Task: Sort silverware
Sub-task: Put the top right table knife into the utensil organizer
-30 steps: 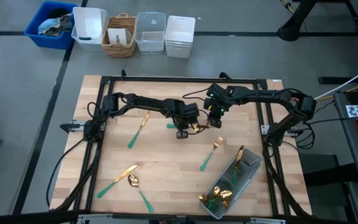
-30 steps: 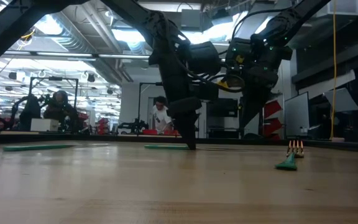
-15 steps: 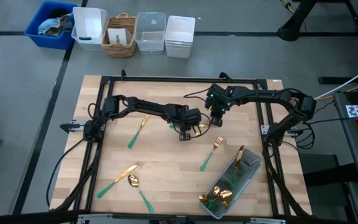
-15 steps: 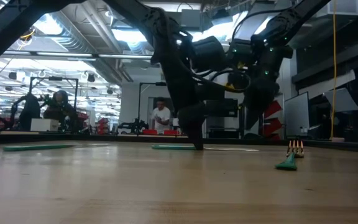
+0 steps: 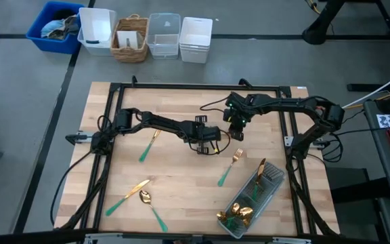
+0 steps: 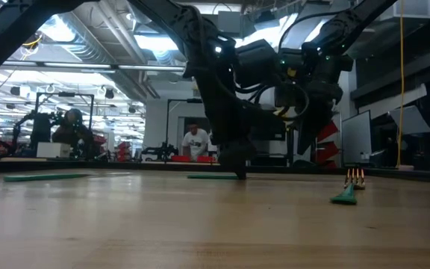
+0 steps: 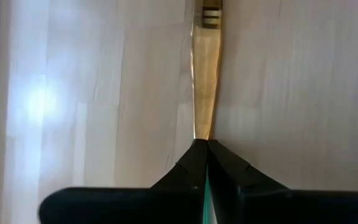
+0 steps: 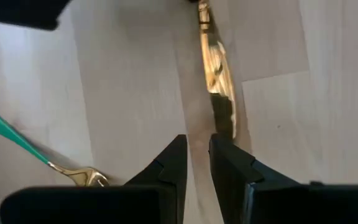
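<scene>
Near the middle of the worktop, the left gripper [image 5: 207, 139] is pressing down on a knife [image 7: 205, 81], its fingers [image 7: 194, 165] closed tight on the piece where teal handle meets gold neck. That knife is running straight ahead of the fingers, blade pointing away, so its long axis is lying in line with the left arm's reach. Just beside it, the right gripper [image 5: 235, 127] is hovering with fingers [image 8: 174, 163] narrowly parted, gripping nothing. A fork [image 5: 229, 167] is lying towards the tray [image 5: 275, 177] at the near right corner, other pieces waiting near the left edge
</scene>
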`<state>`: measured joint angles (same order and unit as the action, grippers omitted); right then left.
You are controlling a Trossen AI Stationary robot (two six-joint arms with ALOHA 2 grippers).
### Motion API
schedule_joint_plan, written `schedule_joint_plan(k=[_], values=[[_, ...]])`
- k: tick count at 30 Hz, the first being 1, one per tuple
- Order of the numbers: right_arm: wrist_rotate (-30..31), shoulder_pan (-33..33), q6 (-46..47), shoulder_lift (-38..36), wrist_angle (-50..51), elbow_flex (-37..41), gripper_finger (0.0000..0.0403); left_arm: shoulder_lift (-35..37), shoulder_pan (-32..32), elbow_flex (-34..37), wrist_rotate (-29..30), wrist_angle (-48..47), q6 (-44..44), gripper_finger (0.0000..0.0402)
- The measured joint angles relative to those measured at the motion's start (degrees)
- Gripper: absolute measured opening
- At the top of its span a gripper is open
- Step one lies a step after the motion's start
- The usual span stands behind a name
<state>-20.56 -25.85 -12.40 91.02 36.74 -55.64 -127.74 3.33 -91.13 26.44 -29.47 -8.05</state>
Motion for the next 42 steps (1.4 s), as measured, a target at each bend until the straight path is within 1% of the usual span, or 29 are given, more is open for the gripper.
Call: schedule_joint_plan(k=[4,9,12,21,25,30,34,39,42], values=[[0.64,-0.07,0.04,0.0,-0.09,0.0,0.0069,0.01,0.04,-0.02,-0.15,-0.05,-0.53,0.0001],[0.51,-0.04,0.08,0.0,-0.12,0.0,0.0069,0.02,0.59,-0.07,-1.31,-0.03,-3.57,0.0016],[0.53,-0.04,0.1,0.0,-0.13,0.0,0.0069,-0.02,0.98,-0.15,-3.38,0.16,-5.6,0.0034],[0.53,-0.04,0.1,0.0,0.41,0.0,0.0069,-0.02,2.51,-0.26,-4.96,0.22,-5.52,0.0106],[0.53,-0.04,0.1,0.0,0.86,0.02,0.0069,-0.13,4.23,-0.33,-9.6,0.15,-3.54,0.0116],[0.54,-0.04,0.13,0.0,0.85,0.02,0.0069,-0.13,6.69,-0.35,-19.55,-0.07,-0.51,0.0103],[0.53,-0.04,0.13,0.0,0.85,0.02,0.0069,-0.2,8.11,-0.35,-24.68,-0.29,2.1,0.0074],[0.55,-0.04,0.13,0.0,0.85,0.02,0.0069,-0.2,8.39,-0.35,-25.83,-1.54,3.52,0.0028],[0.55,-0.04,0.12,0.0,0.82,0.02,0.0069,-0.2,8.35,-0.35,-25.95,-1.55,4.51,0.001]])
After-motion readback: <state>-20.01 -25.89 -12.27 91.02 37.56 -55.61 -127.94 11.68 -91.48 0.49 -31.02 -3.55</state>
